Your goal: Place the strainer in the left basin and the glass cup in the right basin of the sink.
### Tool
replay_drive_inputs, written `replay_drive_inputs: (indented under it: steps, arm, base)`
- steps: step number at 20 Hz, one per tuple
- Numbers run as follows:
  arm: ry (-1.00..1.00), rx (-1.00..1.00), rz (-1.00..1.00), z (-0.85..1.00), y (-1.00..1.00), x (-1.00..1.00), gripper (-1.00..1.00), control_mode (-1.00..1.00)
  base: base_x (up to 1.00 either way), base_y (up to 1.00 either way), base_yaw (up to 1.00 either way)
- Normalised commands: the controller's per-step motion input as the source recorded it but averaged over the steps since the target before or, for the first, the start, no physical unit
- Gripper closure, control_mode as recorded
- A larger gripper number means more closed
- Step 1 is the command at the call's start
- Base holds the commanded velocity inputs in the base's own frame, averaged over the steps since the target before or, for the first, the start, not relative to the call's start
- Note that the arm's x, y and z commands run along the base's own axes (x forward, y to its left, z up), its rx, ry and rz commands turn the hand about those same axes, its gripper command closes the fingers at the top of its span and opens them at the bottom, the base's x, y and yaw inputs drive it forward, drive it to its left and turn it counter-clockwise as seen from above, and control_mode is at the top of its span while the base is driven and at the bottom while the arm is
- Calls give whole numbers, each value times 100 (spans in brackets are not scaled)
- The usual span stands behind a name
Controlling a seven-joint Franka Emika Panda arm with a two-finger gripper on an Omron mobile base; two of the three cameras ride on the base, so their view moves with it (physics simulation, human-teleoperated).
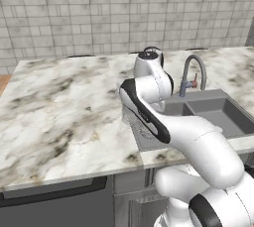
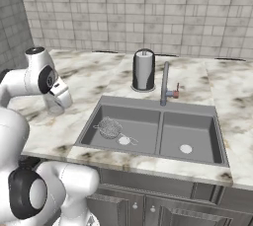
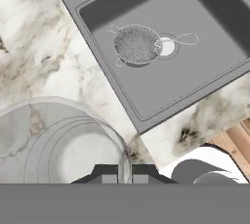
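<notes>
The glass cup [image 3: 63, 145] is clear and fills the lower left of the hand view, with marble showing through it. My gripper [image 3: 125, 173] is shut on the glass cup, one dark fingertip on each side of its near rim. From the right base view the glass cup [image 2: 53, 107] hangs under my gripper [image 2: 56, 102] over the counter left of the sink; whether it touches the counter I cannot tell. The silvery mesh strainer [image 3: 136, 45] lies in the left basin [image 3: 185, 76], its wire handle beside the white drain. The strainer [image 2: 109, 128] sits in the left basin [image 2: 143, 136]; the right basin [image 2: 197, 133] holds nothing.
A grey gooseneck faucet [image 2: 164, 84] stands behind the sink's divider. A tall dark steel canister [image 2: 144, 70] stands on the counter behind the left basin. Marble counter [image 2: 94, 79] stretches left of the sink [image 1: 218, 114]. My own arm blocks the middle of the left base view.
</notes>
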Motion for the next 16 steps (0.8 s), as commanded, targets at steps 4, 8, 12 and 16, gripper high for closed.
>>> replay_drive_inputs:
  steps: [4,8,12,16]
  arm:
    - [-13,0,-1,15,-50,0,100,-100]
    - [-27,0,0,11,-49,0,100,-100]
    - [-14,0,-4,10,-50,0,100,-100]
    - [-2,0,-7,10,-50,0,100,-100]
  base:
    - [0,0,0]
    - [0,0,0]
    - [0,0,0]
    - [0,0,0]
